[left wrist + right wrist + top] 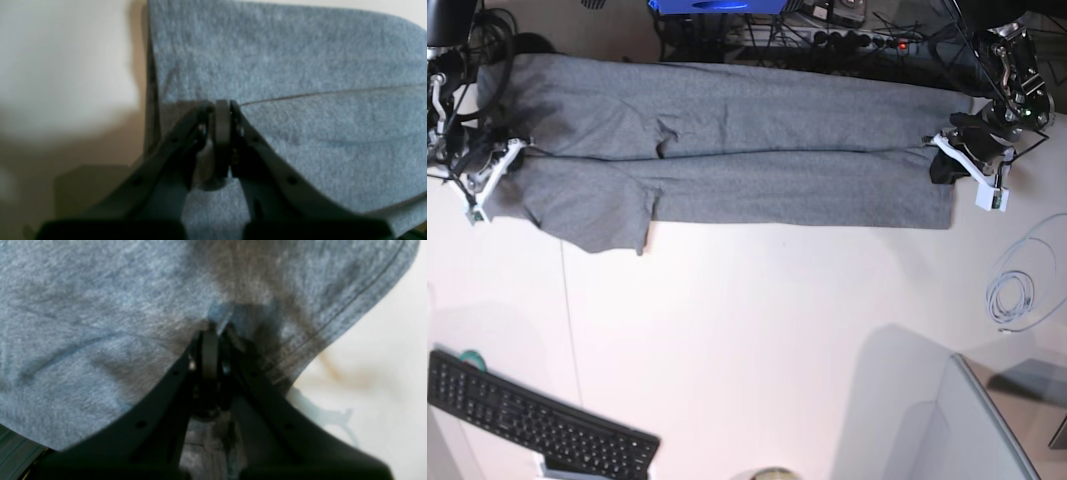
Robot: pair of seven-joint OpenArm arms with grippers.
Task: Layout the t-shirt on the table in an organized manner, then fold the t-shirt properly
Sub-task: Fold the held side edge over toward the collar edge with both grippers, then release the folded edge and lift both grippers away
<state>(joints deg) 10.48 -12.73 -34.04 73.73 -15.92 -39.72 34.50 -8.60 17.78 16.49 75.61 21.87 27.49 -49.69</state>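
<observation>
Pinching the t-shirt (727,160) at both ends, my left fingers (939,148) and right fingers (505,155) press together on cloth; folded lengthwise across the upper bench (757,330), crosswise folds left

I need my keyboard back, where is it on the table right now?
In the base view the keyboard lies at the table's lower left corner, angled, well apart from the t-shirt stretched along the far edge.

The base view looks straight down on the table (747,330) from well above. Each wrist view sits close behind its gripper, facing the t-shirt (727,160) that all three views share.
</observation>
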